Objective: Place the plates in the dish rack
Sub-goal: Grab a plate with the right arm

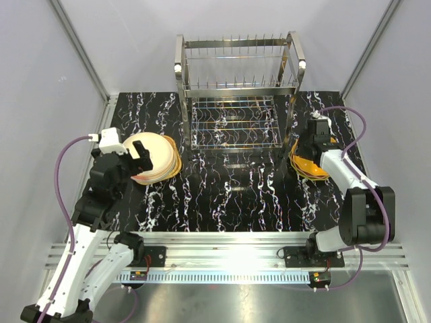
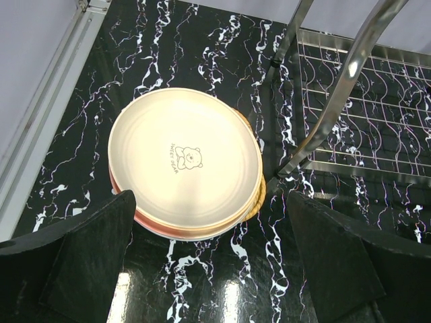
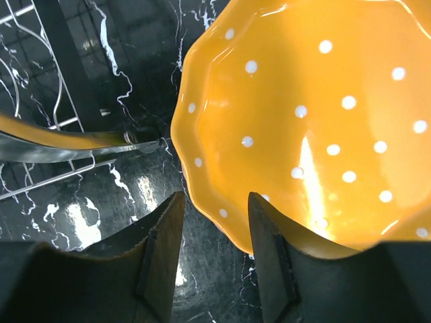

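- Left pincer (image 2: 210, 202) hangs above the left stack of plates (image 1: 159, 159) with its jaws wide apart, holding nothing and touching nothing.
- Right pincer (image 3: 215, 202) is low at the near rim of the orange dotted plate (image 3: 316, 121), its jaws partly apart. One finger is over the plate and the other is off its edge, so the rim lies between them. They do not bite yet.
- Orange dotted plate tops the right stack (image 1: 307, 168), which sits on the desk (image 1: 229, 195) just beside the right foot of the dish rack (image 1: 236, 87).
- Left stack sits on the desk near the rack's left front corner. A cream plate (image 2: 185, 158) printed with a small bear is on top, and pink and tan rims peek out beneath it.
- Dish rack stands at the far middle of the desk, and no plate shows in its prongs or on its grid shelf.
- Handling, as a judgement: the plates look rigid and glossy, so they are probably slick under the pads and liable to chip if knocked against the steel tubing.
- Weight is hard to read. Held by one edge, a plate will likely want to droop and swing.
- Best hold seems to be the rim, one finger above and one below, taken deep enough that the scalloped lip does not slide out.
- Stacked plates nest closely, so the lower finger must get under the top rim alone, or a second plate may lift with it.
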{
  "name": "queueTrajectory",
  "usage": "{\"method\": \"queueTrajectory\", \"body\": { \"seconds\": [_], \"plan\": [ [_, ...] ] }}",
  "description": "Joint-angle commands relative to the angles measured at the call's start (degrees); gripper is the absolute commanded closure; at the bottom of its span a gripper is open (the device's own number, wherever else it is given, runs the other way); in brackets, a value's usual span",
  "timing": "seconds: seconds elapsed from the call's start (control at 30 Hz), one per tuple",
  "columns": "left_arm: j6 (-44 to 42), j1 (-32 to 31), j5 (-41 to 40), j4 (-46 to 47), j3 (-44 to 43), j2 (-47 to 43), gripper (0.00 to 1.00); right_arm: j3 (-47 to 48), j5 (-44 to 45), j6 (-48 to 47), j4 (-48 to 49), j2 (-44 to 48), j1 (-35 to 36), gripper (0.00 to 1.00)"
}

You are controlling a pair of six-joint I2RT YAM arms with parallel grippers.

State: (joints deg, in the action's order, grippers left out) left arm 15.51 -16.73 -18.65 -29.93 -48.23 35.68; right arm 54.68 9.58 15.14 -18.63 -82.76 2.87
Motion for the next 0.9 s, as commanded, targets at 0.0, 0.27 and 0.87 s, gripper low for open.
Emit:
{"method": "queueTrajectory", "body": {
  "seconds": [0.0,0.27,0.87],
  "plan": [
    [0.5,-0.2,1.2,1.7,-1.3,0.0,0.01,1.3,-2.6,-3.8,3.2,-0.6,-0.1,0.5],
    [0.4,-0.2,1.7,1.8,-1.3,0.6,0.01,0.0,-6.8,-5.8,5.0,-1.4,0.2,0.45],
    [0.5,-0.2,2.1,1.8,-1.1,1.1,0.01,1.0,-1.9,-5.6,3.2,-7.9,1.2,0.5]
  ]
}}
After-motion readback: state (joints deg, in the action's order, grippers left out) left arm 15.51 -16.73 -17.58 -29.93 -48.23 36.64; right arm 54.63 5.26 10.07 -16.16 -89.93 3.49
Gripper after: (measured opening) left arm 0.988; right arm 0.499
